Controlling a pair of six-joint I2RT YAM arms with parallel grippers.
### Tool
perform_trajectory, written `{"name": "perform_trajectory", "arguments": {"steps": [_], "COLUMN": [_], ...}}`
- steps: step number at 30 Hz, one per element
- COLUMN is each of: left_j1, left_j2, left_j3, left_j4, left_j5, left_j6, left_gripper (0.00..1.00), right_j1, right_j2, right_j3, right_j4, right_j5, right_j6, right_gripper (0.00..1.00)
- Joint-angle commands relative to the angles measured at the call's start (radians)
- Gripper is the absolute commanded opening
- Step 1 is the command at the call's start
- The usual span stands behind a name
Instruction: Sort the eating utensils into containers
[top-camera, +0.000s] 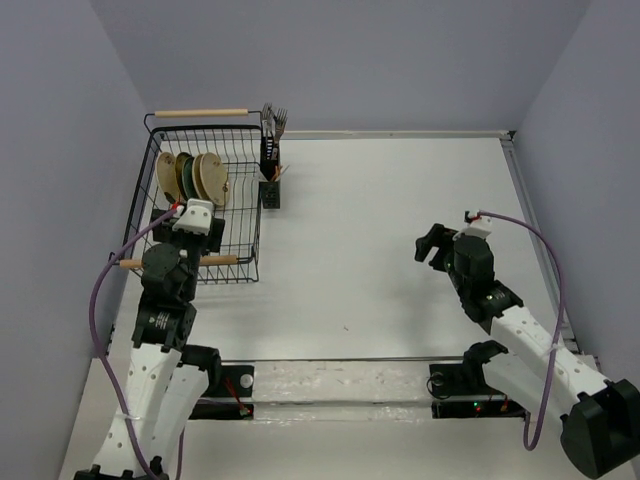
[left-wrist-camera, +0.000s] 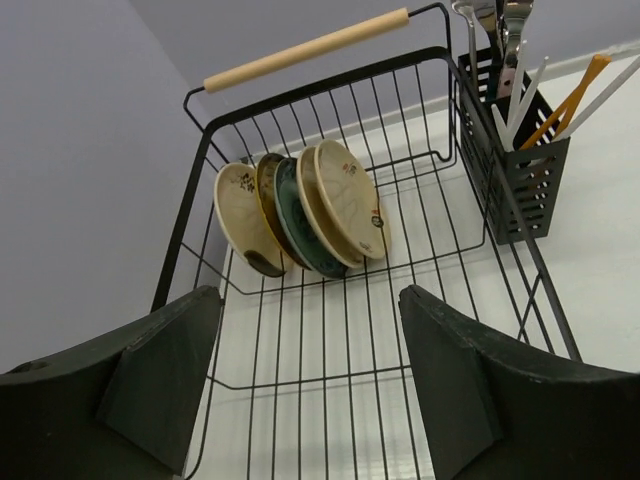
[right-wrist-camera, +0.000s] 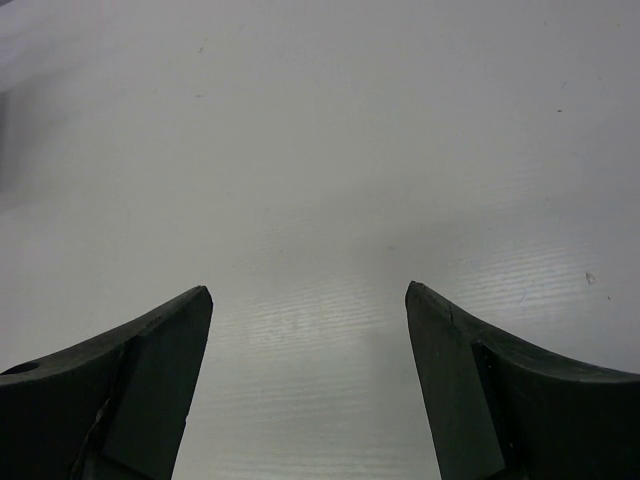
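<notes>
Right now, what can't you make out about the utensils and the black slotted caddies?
Silver metal forks: tops cut off by the left wrist view's upper edge.
Nearer black slotted plastic caddy: too small in the top view to show contents.

Left end effector (left-wrist-camera: 310, 295): jaws spread above dish rack (left-wrist-camera: 300, 50).
Plates (left-wrist-camera: 300, 210): on edge inside rack.
Caddy (left-wrist-camera: 520, 190): holds forks (left-wrist-camera: 505, 20), chopsticks (left-wrist-camera: 570, 100).

Dish rack (top-camera: 243, 215) and caddies (top-camera: 270, 157) crowd the table's (top-camera: 400, 250) far-left corner.
</notes>
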Motion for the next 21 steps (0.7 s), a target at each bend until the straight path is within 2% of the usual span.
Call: {"name": "perform_trajectory", "arguments": {"steps": [1,8,15,21], "left_j1": [0.009,0.009,0.009,0.01], "left_j2": [-0.1,-0.235,-0.391,-0.54], "left_j3": [0.029,0.076,0.001,-0.088], "left_j4": [-0.01,-0.201,-0.337,-0.351], "left_j5": [-0.045,0.002,-0.03,-0.04], "left_j6": [0.027,0.061,0.084,0.093], "left_gripper": [0.87,0.91,0.92,0.93], "right_j1": [-0.003,-0.003,-0.003,-0.003], "right_j2": [-0.061,-0.104,-0.106,-0.139], "right_j3": [-0.018,-0.033,-0.023,-0.015], "right_j4": [0.003,0.006,0.007,0.007], "right_j5": [-0.002,-0.022,-0.038,0.002], "right_j6": [0.029,0.018,0.015,0.075], "right_gripper": [0.84,0.84,0.84,0.86]}}
